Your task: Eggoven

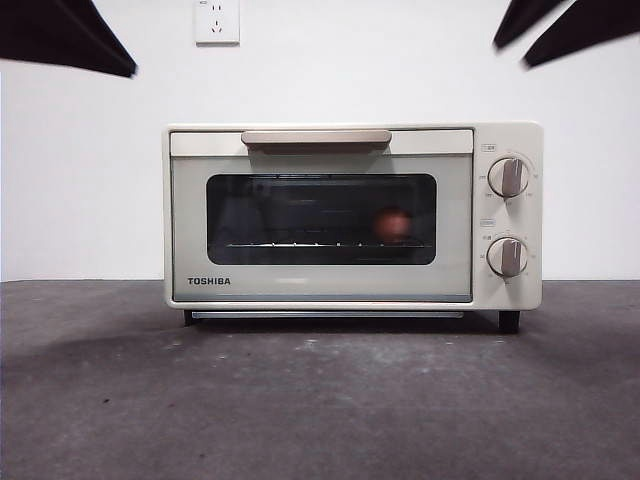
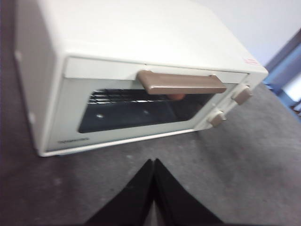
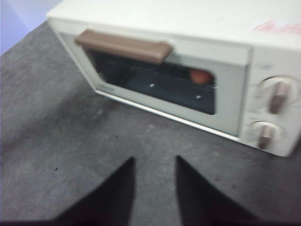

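Egg [image 1: 393,224] was seen on the rack inside the shut oven [image 1: 350,215], mid-desk; task judged essentially done. Left gripper [image 2: 154,162] was closed and empty, right gripper [image 3: 154,161] parted, both clear.

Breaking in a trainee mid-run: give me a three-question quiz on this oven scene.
1. True or false: the cream TOSHIBA toaster oven has its dark glass door shut.
2. Where is the small reddish-brown egg? A) on the grey table B) inside the oven, on the rack C) in a gripper
3. Which gripper has its jaws apart, the left gripper or the right gripper?

Key: 1 true; 2 B; 3 right gripper; the left's are together, and both are empty.
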